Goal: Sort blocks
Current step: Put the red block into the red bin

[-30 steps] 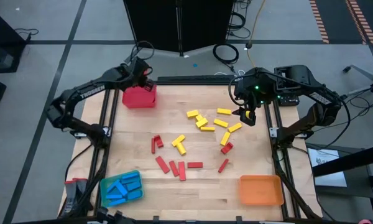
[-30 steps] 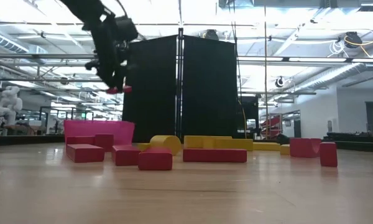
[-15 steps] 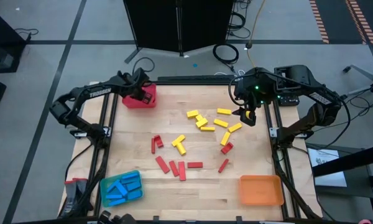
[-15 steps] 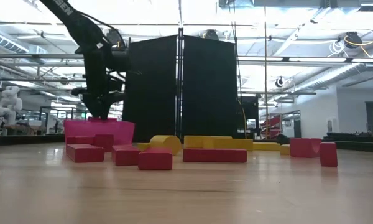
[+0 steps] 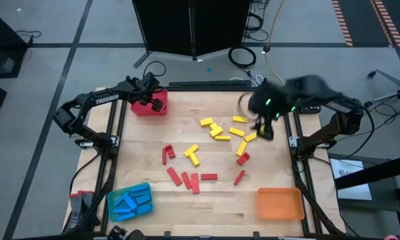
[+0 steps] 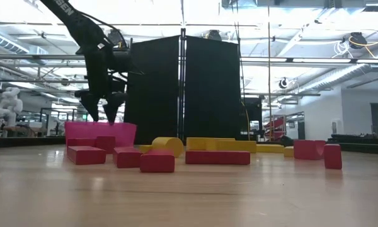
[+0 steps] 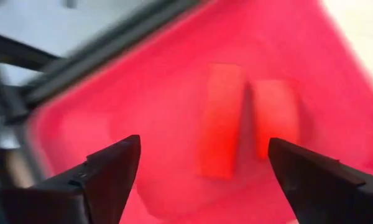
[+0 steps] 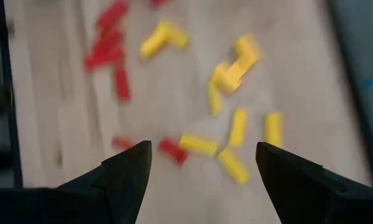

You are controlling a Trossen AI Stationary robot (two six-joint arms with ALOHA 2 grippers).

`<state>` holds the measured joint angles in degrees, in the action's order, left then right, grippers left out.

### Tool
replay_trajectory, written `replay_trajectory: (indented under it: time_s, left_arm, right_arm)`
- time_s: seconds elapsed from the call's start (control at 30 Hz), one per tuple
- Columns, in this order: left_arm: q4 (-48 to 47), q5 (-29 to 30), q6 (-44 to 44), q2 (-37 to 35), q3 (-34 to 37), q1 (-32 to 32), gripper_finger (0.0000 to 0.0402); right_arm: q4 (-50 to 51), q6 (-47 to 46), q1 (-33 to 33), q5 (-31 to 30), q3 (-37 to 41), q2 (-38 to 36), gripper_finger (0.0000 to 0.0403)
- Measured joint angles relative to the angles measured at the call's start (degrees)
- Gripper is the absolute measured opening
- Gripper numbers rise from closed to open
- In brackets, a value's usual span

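L gripper (image 6: 103, 112) spread open over red tray (image 5: 149, 107); R gripper (image 5: 265, 128) open above yellow blocks.

L to R: blue blocks (image 5: 129, 201) in blue tray (image 5: 145, 189), near-left corner. Red tray far-left w/ two red blocks (image 7: 222, 121) inside, L fingers (image 7: 115, 171) apart, holding nothing. Loose red blocks (image 5: 187, 179) mid-table, yellow blocks (image 5: 217, 130) further back & right. R fingers (image 8: 129, 171) apart, empty, over the yellow ones. Orange tray (image 5: 279, 203) near-right corner.

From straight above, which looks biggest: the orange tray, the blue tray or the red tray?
1. Orange tray and blue tray: too alike to rank.
2. Red tray: looks smallest, but the left claw covers part of it.
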<state>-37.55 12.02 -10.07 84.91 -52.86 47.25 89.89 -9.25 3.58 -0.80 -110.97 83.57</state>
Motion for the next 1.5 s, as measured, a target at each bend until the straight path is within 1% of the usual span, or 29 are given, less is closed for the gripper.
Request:
replay_trajectory:
  time_s: [0.07, 0.17, 0.27, 0.37, 0.47, 0.63, 0.8, 0.97, 1.07, 1.23, 1.37, 1.5]
  left_arm:
    - [0.0, -4.8, 0.0, -0.3, 0.0, -0.1, 0.0361]
    - [0.1, -11.6, 0.3, -1.6, 0.0, -0.1, 0.0362]
    - [0.1, -15.5, 0.0, -4.6, -0.1, -0.2, 0.0362]
    - [-0.2, -16.7, -0.1, -8.4, -1.5, -0.6, 0.0358]
    - [0.1, -16.7, -2.4, -12.9, -3.4, -1.3, 0.0352]
    - [4.6, -16.8, -6.9, -19.8, -5.1, -2.8, 0.0349]
    - [7.4, -16.6, -9.1, -23.8, -6.5, -3.7, 0.0349]
    - [7.8, -16.3, -9.1, -25.1, -7.1, -4.4, 0.0349]
    - [7.7, -16.2, -9.1, -25.1, -7.1, -4.4, 0.0349]
    - [7.7, -16.2, -9.1, -25.1, -7.1, -4.7, 0.0349]
    - [7.7, -16.1, -9.1, -25.1, -7.1, -4.8, 0.0349]
    - [7.9, -16.1, -9.1, -25.1, -7.1, -4.8, 0.0349]
  right_arm:
    - [0.1, 0.0, -2.5, 1.4, 5.7, 0.1, 0.0286]
    - [-0.3, 1.2, -5.8, 1.2, 16.9, 0.2, 0.0286]
    - [-5.7, 1.3, -7.5, 1.0, 29.2, 0.1, 0.0286]
    - [-15.4, -1.6, -8.3, 1.7, 40.6, 0.2, 0.0286]
    - [-27.0, -6.5, -7.8, 4.6, 50.1, 0.2, 0.0286]
    - [-38.9, -16.0, -4.8, 5.4, 60.4, 0.2, 0.0286]
    - [-46.4, -20.9, -3.0, 5.3, 65.1, 0.2, 0.0286]
    - [-52.9, -22.6, -2.4, 5.4, 66.0, 0.2, 0.0283]
    - [-52.8, -22.6, -2.1, 5.4, 66.0, 0.2, 0.0271]
    - [-48.8, -20.5, -2.2, 5.3, 66.1, 0.2, 0.0248]
    - [-47.7, -20.1, -2.0, 2.3, 66.1, 0.2, 0.0245]
    - [-47.8, -20.2, -1.5, 2.1, 66.1, 0.3, 0.0245]
